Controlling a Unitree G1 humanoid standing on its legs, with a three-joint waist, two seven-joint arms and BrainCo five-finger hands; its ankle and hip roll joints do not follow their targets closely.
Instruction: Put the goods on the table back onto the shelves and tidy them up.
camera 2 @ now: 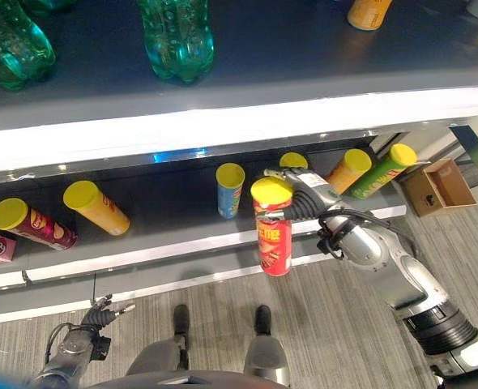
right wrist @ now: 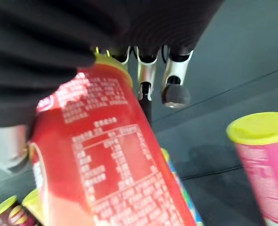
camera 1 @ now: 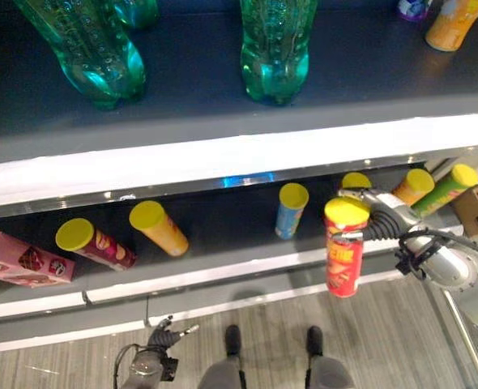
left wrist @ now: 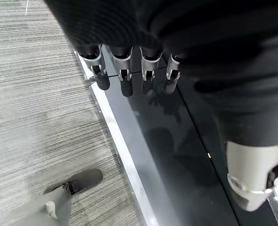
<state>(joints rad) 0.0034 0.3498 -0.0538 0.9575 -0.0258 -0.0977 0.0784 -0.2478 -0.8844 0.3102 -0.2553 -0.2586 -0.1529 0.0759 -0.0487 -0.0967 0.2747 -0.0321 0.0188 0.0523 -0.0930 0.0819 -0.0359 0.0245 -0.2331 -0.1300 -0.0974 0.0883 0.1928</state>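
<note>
A: Where is the red chip can [camera 1: 345,253] sitting right now?

B: Right of centre in the left eye view, upright, with its yellow lid on top. The right hand [camera 1: 374,212] is gripping it near the lid, fingers curled round it, and it is hanging in front of the lower shelf [camera 1: 223,223], its base over the grey floor [camera 1: 77,356].

A: And what is lying on that shelf?

B: At the far left a pink box [camera 1: 16,258], then a maroon can [camera 1: 95,242] and an orange can [camera 1: 159,227], both leaning with yellow lids toward the camera. A blue can [camera 1: 290,210] is standing near the middle. Just behind the held can another yellow lid [camera 1: 356,180] is peeking out, and to the right an orange can [camera 1: 412,186] and a green can [camera 1: 445,189] are leaning side by side.

A: The upper shelf [camera 1: 223,81]?

B: Several green bottles [camera 1: 275,49] are standing there, with an orange container [camera 1: 455,23] at the upper right corner.

A: The left hand [camera 1: 163,339]?

B: Hanging low at the bottom left, fingers relaxed and straight, holding nothing.
</note>
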